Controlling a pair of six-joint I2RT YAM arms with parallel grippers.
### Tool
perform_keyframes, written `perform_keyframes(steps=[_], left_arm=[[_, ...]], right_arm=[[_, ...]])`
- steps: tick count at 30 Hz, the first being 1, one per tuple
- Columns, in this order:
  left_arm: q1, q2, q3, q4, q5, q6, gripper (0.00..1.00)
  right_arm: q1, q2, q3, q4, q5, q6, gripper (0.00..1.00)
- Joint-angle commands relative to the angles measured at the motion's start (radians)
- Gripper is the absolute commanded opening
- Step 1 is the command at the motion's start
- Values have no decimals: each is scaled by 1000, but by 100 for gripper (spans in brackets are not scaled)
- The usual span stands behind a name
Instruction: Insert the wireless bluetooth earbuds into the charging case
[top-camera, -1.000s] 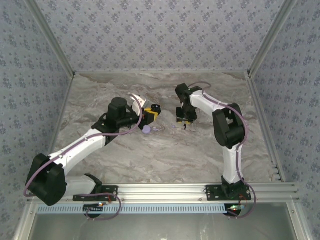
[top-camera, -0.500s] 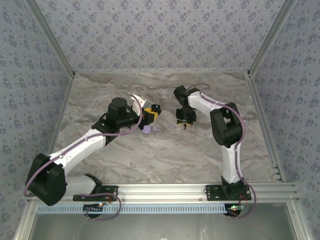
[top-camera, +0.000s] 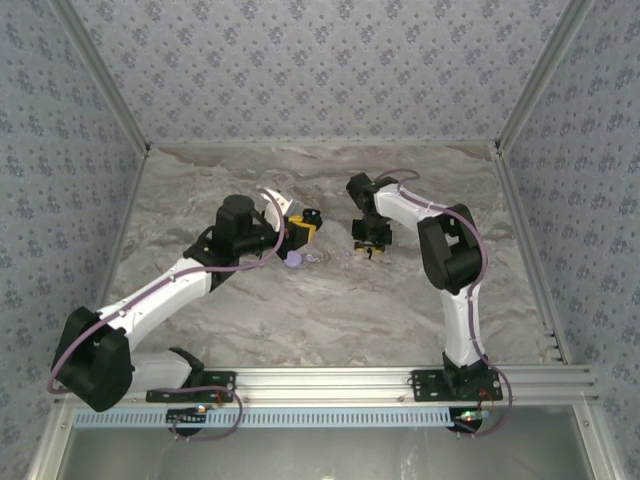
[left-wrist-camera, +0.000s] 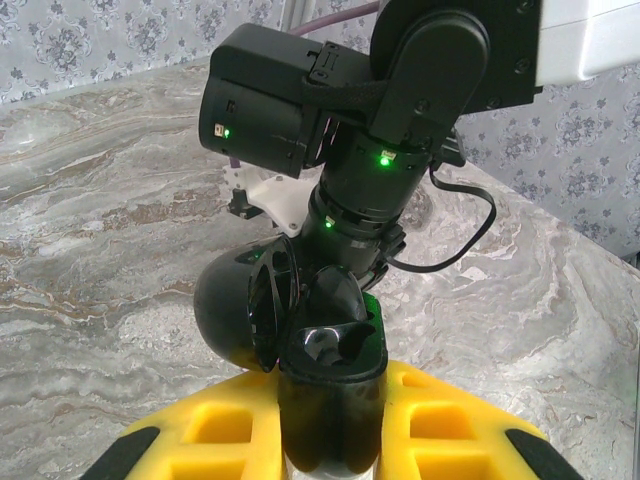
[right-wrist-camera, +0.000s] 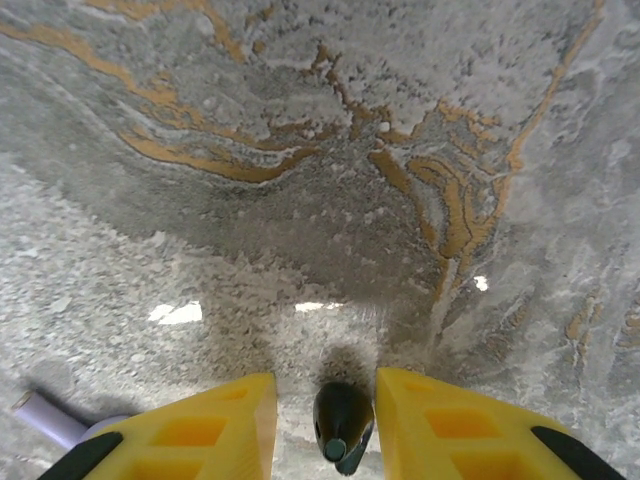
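Straddling earbud (right-wrist-camera: 343, 428) at 6 o'clock: right pincer (right-wrist-camera: 325, 388), jaws parted, ready for pickup. Left pincer (left-wrist-camera: 326, 388) clamped on black round object (left-wrist-camera: 240, 300), presumably steadying it for insertion.

Left arm (top-camera: 170, 290) is lying stretched out from its base at the near left toward table centre, elbow high, wrist level. Left gripper (top-camera: 299, 228) is pointing right, sitting high over the table. In the left wrist view the yellow fingers (left-wrist-camera: 225, 425) are clamping tight on a black round object (left-wrist-camera: 320, 350), one on each side.

Right arm (top-camera: 450, 250) is standing up from its near-right base, elbow folded high, forearm angling back and left, wrist bending down. Right gripper (top-camera: 368, 243) is pointing straight down, tips close to the surface. In the right wrist view its jaws are standing partly apart, straddling one earbud (right-wrist-camera: 342, 425), with a gap showing on the left side.
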Motion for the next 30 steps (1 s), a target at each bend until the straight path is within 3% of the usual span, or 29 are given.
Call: perform_keyframes(steps=[1,8,17,30], left_arm=[[-5,-4,31,23,17,14,17],[-5,-4,32,23,18,12,17],[-5,0,29,23,18,10,18],[-5,62,10,69,9,-39,18]], right_arm=[[6,28,16,-39,26,17,33],[10,41,16,-43,40,15,30],[16,11,5,-26,76,-25,19],[14,-151,-93,122,88,-95,18]])
